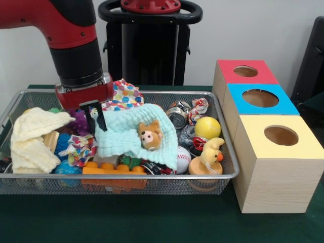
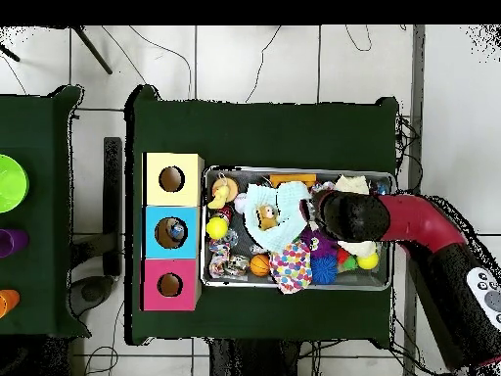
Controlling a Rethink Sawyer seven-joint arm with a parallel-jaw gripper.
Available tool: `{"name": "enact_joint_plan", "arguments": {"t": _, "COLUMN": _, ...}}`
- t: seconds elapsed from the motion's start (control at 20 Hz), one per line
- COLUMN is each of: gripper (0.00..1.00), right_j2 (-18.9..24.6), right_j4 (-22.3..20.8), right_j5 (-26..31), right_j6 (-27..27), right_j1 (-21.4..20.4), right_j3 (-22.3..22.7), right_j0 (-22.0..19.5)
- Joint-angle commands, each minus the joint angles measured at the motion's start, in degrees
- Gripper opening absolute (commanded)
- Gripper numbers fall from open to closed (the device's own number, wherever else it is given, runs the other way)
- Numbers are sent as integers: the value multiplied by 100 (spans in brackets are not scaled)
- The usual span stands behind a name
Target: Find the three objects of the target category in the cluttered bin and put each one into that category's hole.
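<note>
In the front view the red and black arm comes down from the upper left of the frame into a wire mesh bin [image 1: 227, 174] packed with toys and cloths. The gripper [image 1: 96, 120] hangs over the left-centre of the bin, its two dark fingers [image 1: 101, 119] pointing down with a narrow gap between them and the left edge of a light blue cloth [image 1: 132, 132] held in it. A small brown plush bear [image 1: 150, 135] lies on that cloth, near the middle of the bin. Left of the gripper sits a cream knitted cloth [image 1: 31, 137]; behind it a polka-dot cloth [image 1: 124, 94]. To the right lie a yellow ball [image 1: 207, 127], a baseball [image 1: 183, 159], crushed cans [image 1: 178, 115] and a yellow duck toy [image 1: 211, 151]. At the right of the frame stand three wooden boxes with holes: red-topped [image 1: 245, 72], blue-topped [image 1: 259, 98] and yellow-topped [image 1: 280, 135]. The overhead view shows a small object inside the blue hole [image 2: 176, 231].
</note>
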Motion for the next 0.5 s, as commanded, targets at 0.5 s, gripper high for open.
{"name": "enact_joint_plan", "arguments": {"t": 0.5, "gripper": 0, "right_j2": 346, "right_j4": -335, "right_j5": 820, "right_j6": -2316, "right_j1": -135, "right_j3": -321, "right_j0": -264}}
